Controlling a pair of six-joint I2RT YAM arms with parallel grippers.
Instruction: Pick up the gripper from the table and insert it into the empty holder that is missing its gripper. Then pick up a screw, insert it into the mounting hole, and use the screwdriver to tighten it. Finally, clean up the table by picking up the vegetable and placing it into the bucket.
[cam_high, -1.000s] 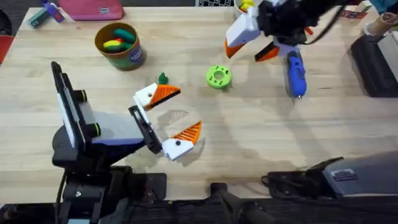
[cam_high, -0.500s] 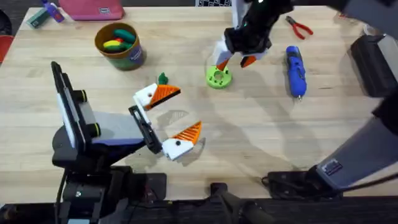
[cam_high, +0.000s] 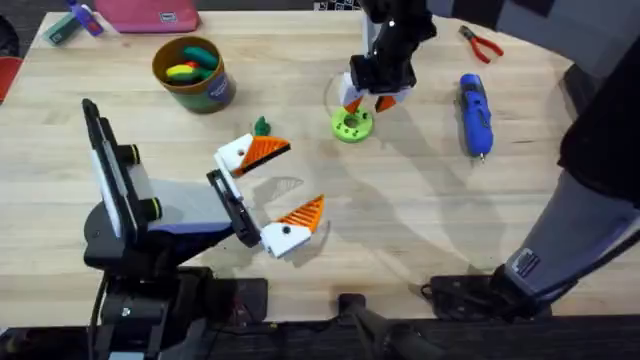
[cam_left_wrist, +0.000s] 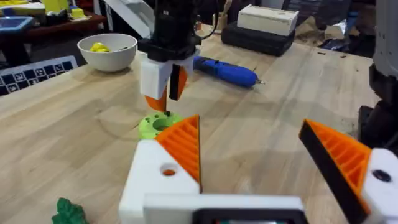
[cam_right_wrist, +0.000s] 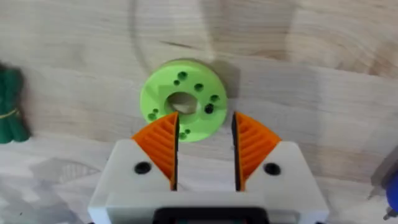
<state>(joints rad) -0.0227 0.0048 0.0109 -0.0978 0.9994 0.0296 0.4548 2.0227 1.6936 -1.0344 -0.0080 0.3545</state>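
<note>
Vegetable (cam_high: 262, 126) half hidden behind left hand (cam_high: 279, 190); screwdriver (cam_right_wrist: 392, 186) cut by frame edge.

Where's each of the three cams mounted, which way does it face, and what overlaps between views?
Overhead: fixed above the arm bases, looking down and forward over the table; both arms show.
Left wrist: low on the left arm, facing across the table at the right gripper; its own left gripper sits at the bottom.
Right wrist: looks straight down past its own fingers.
Shared: all three see the green disc.
</note>
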